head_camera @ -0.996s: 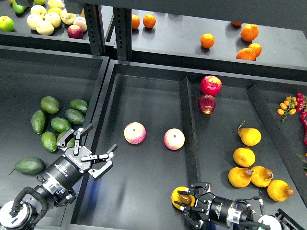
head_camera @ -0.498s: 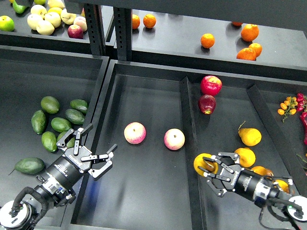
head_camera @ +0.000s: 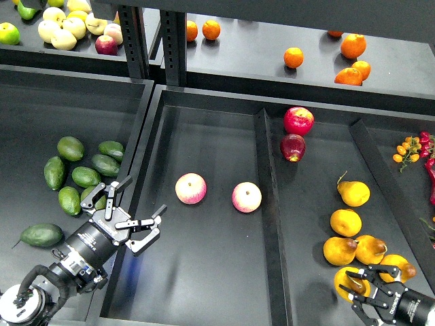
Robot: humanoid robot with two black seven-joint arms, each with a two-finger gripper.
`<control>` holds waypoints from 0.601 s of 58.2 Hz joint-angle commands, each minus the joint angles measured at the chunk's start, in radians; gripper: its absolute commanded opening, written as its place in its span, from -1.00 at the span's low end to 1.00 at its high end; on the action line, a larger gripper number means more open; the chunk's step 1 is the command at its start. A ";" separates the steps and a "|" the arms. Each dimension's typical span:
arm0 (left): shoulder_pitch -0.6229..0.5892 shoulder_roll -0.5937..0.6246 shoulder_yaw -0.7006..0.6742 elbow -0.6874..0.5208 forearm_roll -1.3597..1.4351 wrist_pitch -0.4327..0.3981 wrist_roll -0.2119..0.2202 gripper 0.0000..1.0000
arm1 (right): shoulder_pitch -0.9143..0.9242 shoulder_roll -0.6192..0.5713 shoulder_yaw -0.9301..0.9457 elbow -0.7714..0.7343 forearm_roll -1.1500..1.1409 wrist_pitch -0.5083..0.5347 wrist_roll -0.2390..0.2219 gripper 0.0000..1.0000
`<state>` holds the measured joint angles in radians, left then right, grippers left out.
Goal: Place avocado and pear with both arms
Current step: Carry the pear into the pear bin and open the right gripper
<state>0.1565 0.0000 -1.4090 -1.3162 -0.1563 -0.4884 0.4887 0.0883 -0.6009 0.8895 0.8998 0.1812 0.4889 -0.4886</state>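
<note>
The avocado (head_camera: 42, 235), dark green and elongated, lies alone at the front left of the left tray, left of my left arm. My left gripper (head_camera: 141, 201) is open and empty, held over the wall between the left tray and the middle compartment. The pear (head_camera: 342, 280), yellow-orange with a dark blotch, is at the front of the right compartment, next to the other pears. My right gripper (head_camera: 353, 285) comes in from the bottom right and its fingers are closed around the pear.
Several lighter avocados (head_camera: 85, 176) lie in the left tray. Two pink apples (head_camera: 191, 188) are in the middle compartment, with a divider (head_camera: 268, 197) to their right. Two red apples (head_camera: 298, 121) and several pears (head_camera: 346, 222) are in the right compartment. Oranges (head_camera: 293, 58) sit on the back shelf.
My right gripper has carried the pear from the front of the middle compartment, over the divider, to the front of the right compartment beside the other pears. The left arm has not moved.
</note>
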 commanded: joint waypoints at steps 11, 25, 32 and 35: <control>0.000 0.000 -0.001 0.000 0.001 0.000 0.000 0.98 | -0.013 0.090 -0.001 -0.091 -0.014 0.000 0.000 -0.64; 0.000 0.000 -0.001 0.000 0.001 0.000 0.000 0.98 | -0.012 0.124 0.000 -0.136 -0.028 0.000 0.000 -0.56; 0.000 0.000 -0.001 0.000 0.001 0.000 0.000 0.99 | -0.012 0.130 0.000 -0.140 -0.028 0.000 0.000 -0.51; 0.000 0.000 -0.001 0.000 0.001 0.000 0.000 0.98 | -0.012 0.130 0.000 -0.140 -0.028 0.000 0.000 -0.49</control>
<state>0.1565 0.0000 -1.4097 -1.3162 -0.1549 -0.4886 0.4887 0.0767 -0.4746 0.8897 0.7609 0.1535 0.4887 -0.4886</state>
